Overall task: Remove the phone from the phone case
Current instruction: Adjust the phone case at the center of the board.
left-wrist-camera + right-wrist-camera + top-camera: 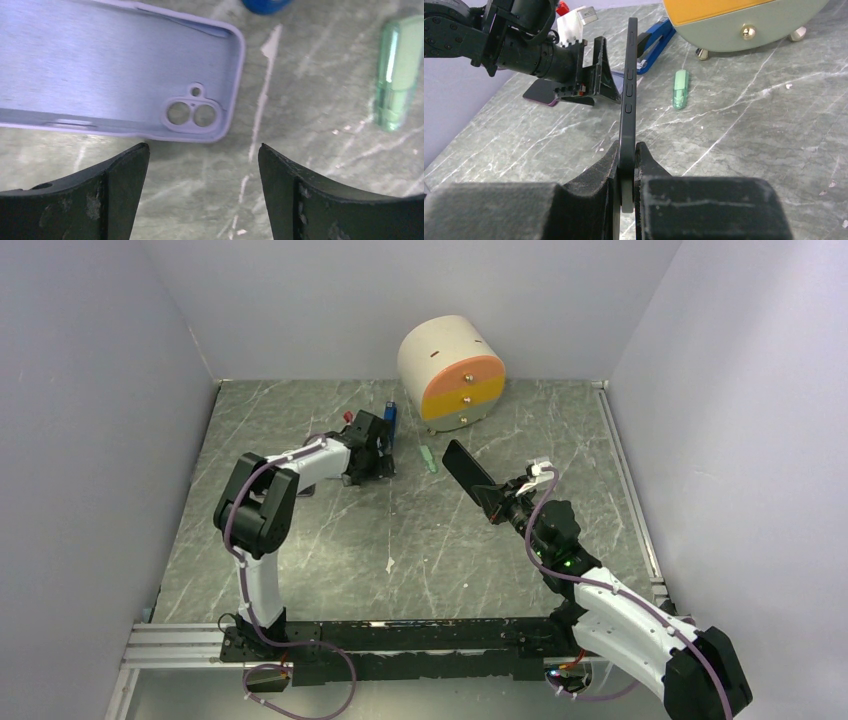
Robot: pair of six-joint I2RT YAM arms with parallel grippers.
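Right wrist view: right gripper (626, 167) clamped on one end of the phone (629, 95), pads tight on both faces. Phone is held edge-up, off the table (749, 125), in front of the round drawer unit (452, 373), on the arms' side of it. Phone is bare: thin dark slab, side btns showing, no case on it.

Farther out, front-left of the drawer unit, the phone case (117, 70) lies flat, inside up & empty. It's lilac, soft-looking, w/ table showing thru the camera cutouts. Left gripper (202, 160) sits just beside the case, fingers apart, holding nothing.

Judgement: phone & case are separated, so the task is approx done; prob only setting the phone down is left.

Green stick (397, 75) & blue item (265, 4) lie in front of the drawer unit.
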